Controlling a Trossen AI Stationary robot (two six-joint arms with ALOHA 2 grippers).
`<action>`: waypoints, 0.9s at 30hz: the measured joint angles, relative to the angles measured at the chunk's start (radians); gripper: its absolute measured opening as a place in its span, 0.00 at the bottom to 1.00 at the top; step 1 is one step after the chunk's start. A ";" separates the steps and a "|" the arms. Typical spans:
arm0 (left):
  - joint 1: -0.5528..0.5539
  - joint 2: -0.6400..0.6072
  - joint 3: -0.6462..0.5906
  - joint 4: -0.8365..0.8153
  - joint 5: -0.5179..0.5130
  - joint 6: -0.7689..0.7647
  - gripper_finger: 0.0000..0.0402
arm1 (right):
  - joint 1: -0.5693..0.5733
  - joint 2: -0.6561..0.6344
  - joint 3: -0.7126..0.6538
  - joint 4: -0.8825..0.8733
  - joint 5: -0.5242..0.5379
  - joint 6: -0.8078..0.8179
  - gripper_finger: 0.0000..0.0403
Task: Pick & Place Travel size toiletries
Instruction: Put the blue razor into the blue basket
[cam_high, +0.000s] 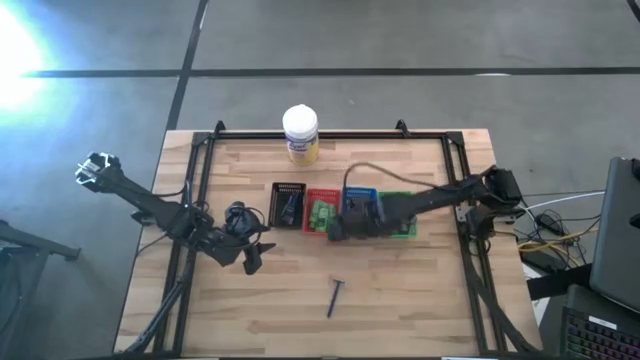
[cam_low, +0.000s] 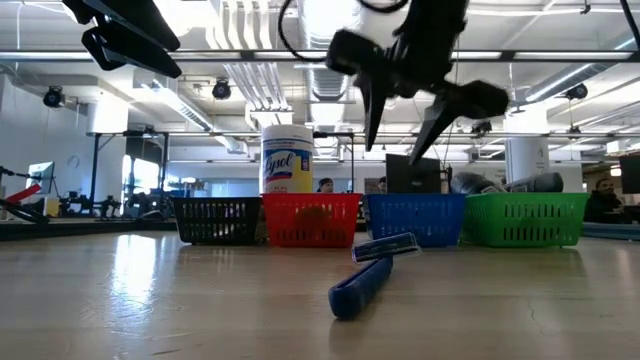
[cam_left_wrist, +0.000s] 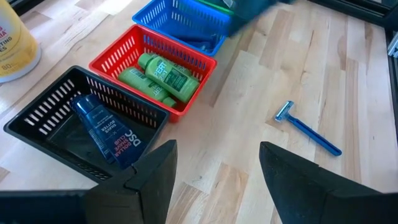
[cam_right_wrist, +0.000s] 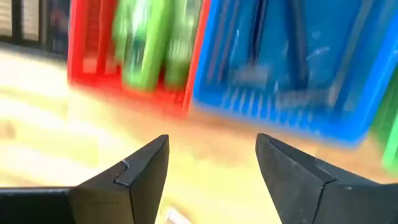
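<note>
Right gripper (cam_low: 405, 125) hangs above the blue tray (cam_high: 362, 205), fingers spread wide, nothing between them and nothing touched. Its own wrist view confirms it: two dark fingers (cam_right_wrist: 134, 171) apart, bare wood in the gap, trays just beyond. Left gripper (cam_high: 252, 258) sits off at eight o'clock from the tray row, over open table, fingers parted about halfway and empty; through its wrist view the gap frames only wood.

Count the trays: four in a row, black tray (cam_high: 288, 203), red tray (cam_high: 321, 212), blue, then green tray (cam_high: 402, 222), running from nine o'clock to three o'clock. In the black one, two dark blue tubes (cam_left_wrist: 107, 129) lying at a slant. In the red one, green bottles (cam_left_wrist: 163, 76), at least two, perhaps three, packed side by side. One blue razor (cam_left_wrist: 306, 129) lies loose on the table, at six o'clock from the trays, well apart from them. A white-lidded jar (cam_high: 300, 134) stands at twelve o'clock, behind the row.

Hard to read: the blue tray holds dark stick-like items (cam_right_wrist: 292, 50), smeared, number uncertain. The right arm covers most of the blue and green trays from above; grey shapes (cam_low: 505, 183) poke over the green tray's rim, not identifiable.
</note>
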 joint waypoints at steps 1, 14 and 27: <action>0.000 0.000 0.000 0.000 0.000 0.000 0.58 | 0.026 0.001 0.002 0.000 -0.006 0.034 0.59; 0.000 0.000 0.000 -0.001 0.000 0.019 0.58 | 0.279 0.235 0.098 0.178 -0.120 0.373 0.57; 0.000 0.000 0.000 0.000 0.043 0.019 0.58 | 0.285 0.446 0.342 -0.085 -0.140 0.382 0.56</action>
